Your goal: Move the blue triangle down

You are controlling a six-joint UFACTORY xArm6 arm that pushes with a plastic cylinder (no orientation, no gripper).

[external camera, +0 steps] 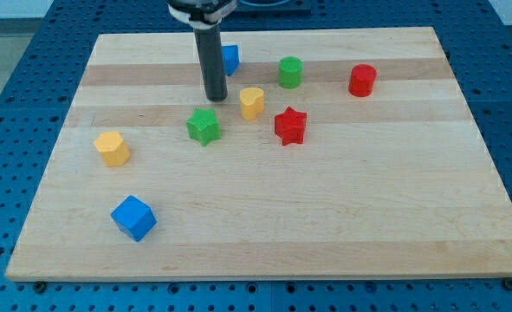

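Observation:
The blue triangle (230, 59) sits near the view's top, left of centre, partly hidden behind my dark rod. My tip (215, 97) rests on the board just below and slightly left of it, close to its lower edge. A yellow heart-like block (252, 102) lies right of my tip. A green star (204, 126) lies just below my tip.
A green cylinder (290, 72) and a red cylinder (362, 80) stand toward the view's top right. A red star (290, 126) is at centre. A yellow hexagon block (113, 148) and a blue cube (133, 217) are at the left. The wooden board (342, 217) ends at all sides.

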